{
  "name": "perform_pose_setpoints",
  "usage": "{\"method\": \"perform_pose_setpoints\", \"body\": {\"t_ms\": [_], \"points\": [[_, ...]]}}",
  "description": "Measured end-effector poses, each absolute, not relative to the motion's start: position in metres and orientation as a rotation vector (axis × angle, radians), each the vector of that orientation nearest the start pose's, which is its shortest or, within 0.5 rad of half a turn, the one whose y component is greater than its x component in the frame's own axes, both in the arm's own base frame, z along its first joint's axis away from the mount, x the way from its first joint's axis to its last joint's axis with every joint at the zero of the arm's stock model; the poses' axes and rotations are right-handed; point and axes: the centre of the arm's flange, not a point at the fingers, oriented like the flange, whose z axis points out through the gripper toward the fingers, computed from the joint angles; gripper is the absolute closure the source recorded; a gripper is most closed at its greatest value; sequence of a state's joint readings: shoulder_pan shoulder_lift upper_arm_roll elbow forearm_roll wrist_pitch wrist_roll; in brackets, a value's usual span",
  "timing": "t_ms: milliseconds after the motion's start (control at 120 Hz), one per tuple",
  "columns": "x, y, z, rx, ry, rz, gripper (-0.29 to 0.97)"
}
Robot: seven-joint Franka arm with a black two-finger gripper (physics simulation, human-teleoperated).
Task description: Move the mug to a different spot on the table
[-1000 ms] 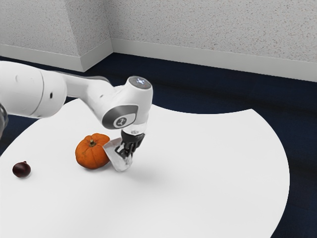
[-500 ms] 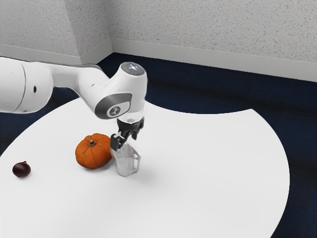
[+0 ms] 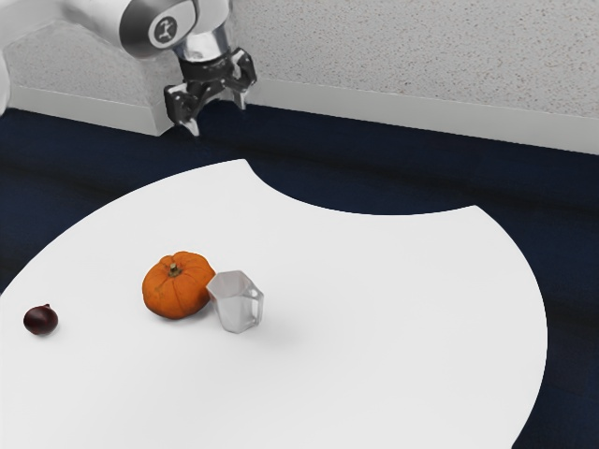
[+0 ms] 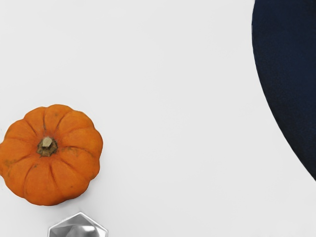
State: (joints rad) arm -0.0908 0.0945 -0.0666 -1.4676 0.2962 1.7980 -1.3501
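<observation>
Claw (image 3: 215, 110) hung high over table (image 3: 393, 327) far edge, fingers apart, empty. Mug (image 3: 237, 301) stood upright on table, just beside pumpkin (image 3: 176, 284), on exterior view's right.

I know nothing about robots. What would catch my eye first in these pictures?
The bright orange pumpkin stands out most, sitting on the white table toward the exterior view's left. A pale, angular mug stands upright close beside it, on the side toward the exterior view's right. High above them, at the exterior view's upper left, the black gripper hangs open and empty.
</observation>
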Motion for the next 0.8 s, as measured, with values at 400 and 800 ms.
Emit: {"method": "perform_pose_setpoints", "body": {"t_ms": [400,800], "points": [[0.597,0.047,0.660,-2.711,-1.282,-0.305,0.00],[0.595,0.047,0.657,-2.842,-0.902,-0.235,0.00]]}}
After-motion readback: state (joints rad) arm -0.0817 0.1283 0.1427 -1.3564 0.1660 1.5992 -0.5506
